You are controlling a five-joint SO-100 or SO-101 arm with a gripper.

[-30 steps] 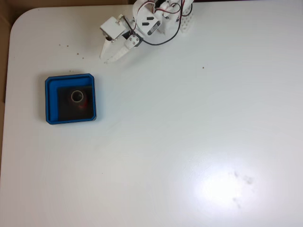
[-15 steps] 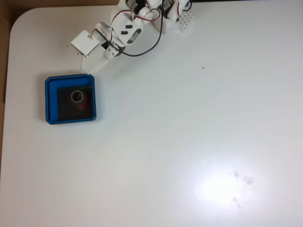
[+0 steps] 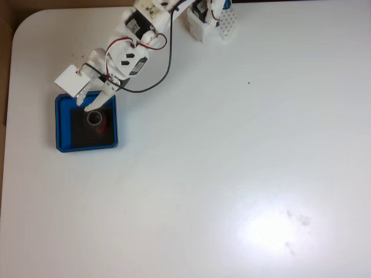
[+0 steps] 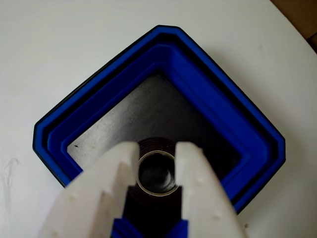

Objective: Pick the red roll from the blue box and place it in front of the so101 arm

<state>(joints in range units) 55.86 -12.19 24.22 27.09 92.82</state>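
The blue box (image 3: 58, 124) lies at the left of the white table in the fixed view. Inside it, on the black floor, stands the red roll (image 3: 96, 120) with its pale core facing up. The so101 arm (image 3: 130, 55) reaches from the top edge down to the box, and its gripper (image 3: 91, 108) hangs over the box's far rim, just above the roll. In the wrist view the gripper (image 4: 157, 148) is open a little. Its white fingers (image 4: 116, 173) stand on either side of the roll (image 4: 156, 173), above it, over the blue box (image 4: 208, 84).
The arm's white base (image 3: 211, 20) stands at the table's top edge in the fixed view. The table's rounded corner and left edge (image 3: 11, 46) run close to the box. Bare white tabletop (image 3: 232, 162) spreads to the right and below.
The arm has swung left and down from near its base, bringing the gripper from open table to over the blue box and the roll. Box and roll have not moved.
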